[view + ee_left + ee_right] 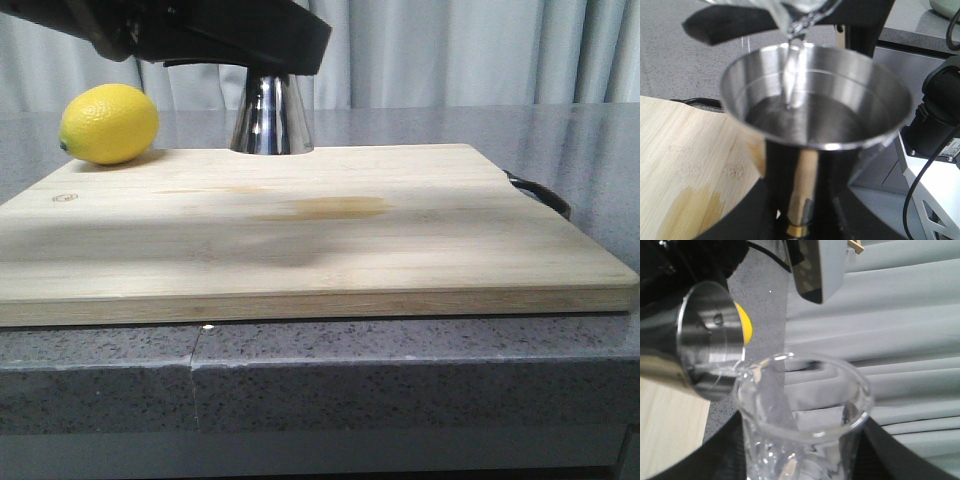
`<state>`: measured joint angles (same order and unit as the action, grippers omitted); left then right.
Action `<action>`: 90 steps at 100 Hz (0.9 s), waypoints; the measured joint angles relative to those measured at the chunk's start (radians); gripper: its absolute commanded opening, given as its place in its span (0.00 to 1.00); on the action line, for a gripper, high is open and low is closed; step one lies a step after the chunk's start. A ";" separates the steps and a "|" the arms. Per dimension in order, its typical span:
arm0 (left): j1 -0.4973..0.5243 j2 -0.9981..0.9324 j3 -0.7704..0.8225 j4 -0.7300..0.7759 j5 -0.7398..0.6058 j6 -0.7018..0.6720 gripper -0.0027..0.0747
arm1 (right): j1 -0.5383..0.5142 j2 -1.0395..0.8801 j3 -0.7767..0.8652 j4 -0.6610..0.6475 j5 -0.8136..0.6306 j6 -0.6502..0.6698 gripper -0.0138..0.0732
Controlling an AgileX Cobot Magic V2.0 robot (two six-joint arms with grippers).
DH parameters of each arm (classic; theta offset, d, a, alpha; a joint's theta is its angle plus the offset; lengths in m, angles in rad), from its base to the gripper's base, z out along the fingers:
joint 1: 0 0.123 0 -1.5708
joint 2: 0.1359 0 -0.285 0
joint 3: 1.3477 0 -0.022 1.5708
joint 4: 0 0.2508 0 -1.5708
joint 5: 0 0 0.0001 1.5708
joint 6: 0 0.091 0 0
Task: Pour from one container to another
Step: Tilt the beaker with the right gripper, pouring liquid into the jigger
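The steel jigger [815, 110] stands upright with my left gripper [805, 222] shut on its narrow brass-coloured waist. Its upper cup holds clear liquid. The clear glass beaker [805, 415] is tilted, its spout over the jigger's [705, 340] rim, and my right gripper [805, 465] is shut on its body. From the beaker's spout [800, 12] a thin stream [790, 75] falls into the cup. In the front view only the jigger's lower cone [270, 115] shows, at the far edge of the board; a black arm part [200, 30] hides the rest and the beaker.
A wooden cutting board [300, 240] lies on the grey counter, with a wet stain [330, 208] near its middle and a black handle [540, 192] at its right end. A lemon [108, 123] rests at the board's far left corner. Grey curtains hang behind.
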<state>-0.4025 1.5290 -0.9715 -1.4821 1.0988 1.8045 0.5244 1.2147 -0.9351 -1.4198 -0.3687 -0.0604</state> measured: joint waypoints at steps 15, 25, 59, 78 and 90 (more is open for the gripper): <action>0.000 0.000 0.000 0.000 0.000 0.000 0.01 | 0.000 0.000 0.000 -0.007 0.000 0.000 0.26; 0.000 0.000 0.000 0.000 0.000 0.000 0.01 | 0.000 0.000 0.000 -0.008 0.000 0.000 0.26; 0.000 0.000 0.000 0.000 0.000 0.000 0.01 | 0.000 0.000 0.000 -0.011 0.000 -0.011 0.26; 0.000 0.000 0.000 0.000 0.000 0.000 0.01 | 0.000 0.000 0.000 -0.014 0.000 -0.011 0.26; 0.000 0.000 0.000 0.000 0.000 0.000 0.01 | 0.000 0.000 0.000 -0.011 0.000 -0.011 0.26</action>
<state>-0.4025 1.5290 -0.9715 -1.4821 1.0988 1.8045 0.5244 1.2147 -0.9351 -1.4304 -0.3687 -0.0711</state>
